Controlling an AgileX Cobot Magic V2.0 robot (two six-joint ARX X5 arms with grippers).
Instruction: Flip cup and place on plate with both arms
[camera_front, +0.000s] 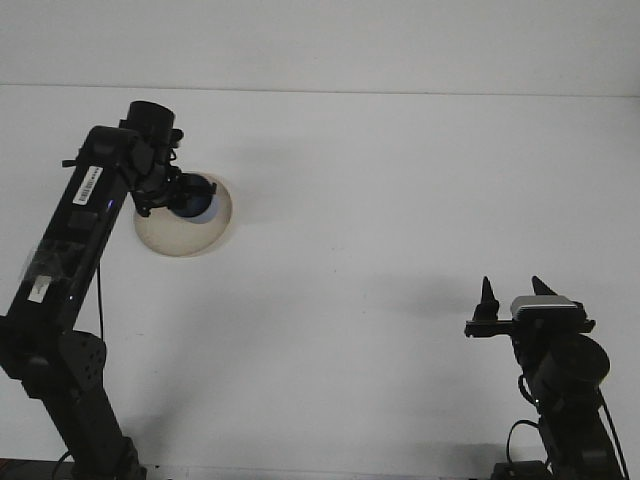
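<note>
left gripper (183, 193) clamps the blue cup (196, 196) above the plate (205, 236); right gripper (510, 292) gapes empty

the white worktop (380, 200) lies bare across its whole middle and far side, so there is open passage between the two arms. at the left, the plate (215, 235) is partly covered by the left hand (175, 195) and the dark blue cup (197, 195) it grips, and the left arm rising from the near left corner blocks that side. the right hand (510, 292), fingers apart, stands well clear at the near right.
</note>
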